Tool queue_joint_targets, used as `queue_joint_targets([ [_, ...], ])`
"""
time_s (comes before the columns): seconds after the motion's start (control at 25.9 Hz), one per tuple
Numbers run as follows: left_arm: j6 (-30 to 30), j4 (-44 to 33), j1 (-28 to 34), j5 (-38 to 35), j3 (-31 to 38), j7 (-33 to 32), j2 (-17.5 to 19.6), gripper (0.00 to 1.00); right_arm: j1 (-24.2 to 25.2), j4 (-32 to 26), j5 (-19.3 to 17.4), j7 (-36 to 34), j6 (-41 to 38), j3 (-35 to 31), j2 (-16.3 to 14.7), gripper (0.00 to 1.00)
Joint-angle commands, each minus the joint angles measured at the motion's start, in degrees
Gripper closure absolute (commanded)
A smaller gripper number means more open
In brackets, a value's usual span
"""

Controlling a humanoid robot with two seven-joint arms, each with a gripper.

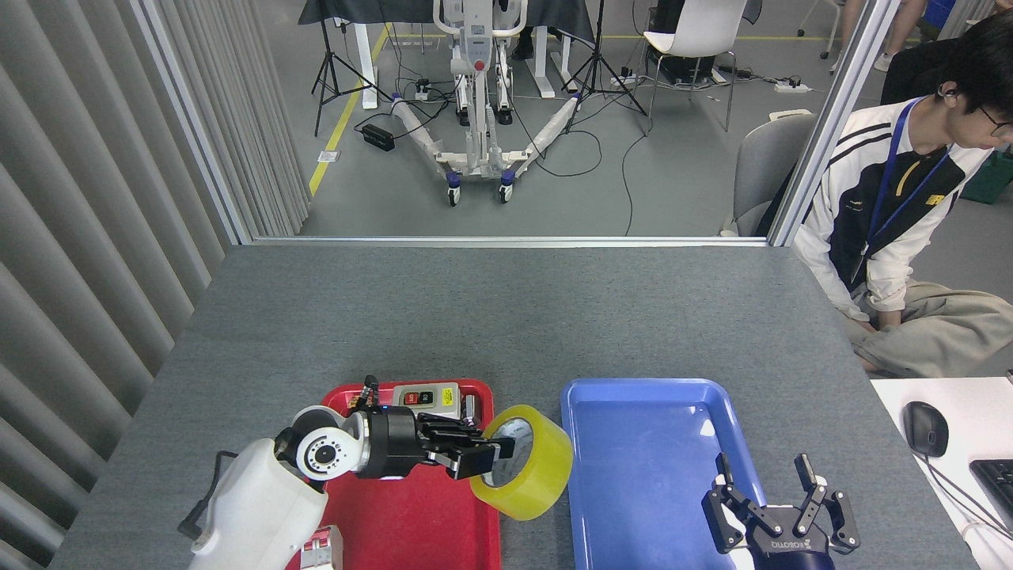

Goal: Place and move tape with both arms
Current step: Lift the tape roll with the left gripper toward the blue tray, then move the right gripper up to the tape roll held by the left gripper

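Grey felt-like covering spreads over the surface (506,317), which is bounded on the left by a ribbed grey curtain wall and at the far edge by a metal-framed glass partition. Beyond the glass lie a grey floor, tripods, cables and a white wheeled lift frame (478,95). At the far right a person (910,229) in a white and black jacket with a blue lanyard sits beside the surface, and a computer mouse (924,428) rests on a white desk at the right edge.

Two trays sit side by side on the near half of the surface: a red tray (411,514) on the left and a blue tray (645,467) on the right, slightly apart. At the far end of the red tray lies a grey switch box (427,396) with red and black buttons; a small white and red part (320,548) shows at the near edge, beside the white arm.

From the near left, the left hand (483,459) reaches rightward above the red tray, its black fingers closed on the tape (526,463), one set reaching into the core and gripping the roll's left wall. Held tilted on edge, the yellow roll is lifted off the tray, hanging over the red tray's right rim and the gap between the trays.

Over the near end of the blue tray, the right hand (779,491) points away, its fingers spread apart and holding nothing.
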Motion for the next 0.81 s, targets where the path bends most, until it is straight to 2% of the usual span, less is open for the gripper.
queue_joint_targets([
  [0.0,-6.5,-0.1,0.7,1.3,0.5,0.3,-4.5,1.0,0.7,-0.2,0.0,-0.4,-7.3,0.0,-0.8,0.01],
  [0.12,-6.7,0.9,1.1,1.2,1.0,0.3,-6.9,1.0,1.4,-0.6,0.0,-4.7,-31.2,-1.0,-6.0,0.01],
  [0.19,-6.7,2.2,1.9,1.4,2.0,0.3,-7.9,1.0,1.7,-0.9,-0.1,-7.6,-45.1,-1.9,-7.5,0.01],
  [0.5,-7.1,2.6,3.2,3.7,3.4,0.3,-9.0,1.0,2.5,-3.4,-0.2,-7.9,-46.8,-2.1,-7.5,0.01],
  [0.77,-7.2,2.2,3.7,4.1,2.9,0.4,-9.2,1.0,2.5,-5.0,0.8,-7.6,-46.8,4.3,-6.7,0.01],
])
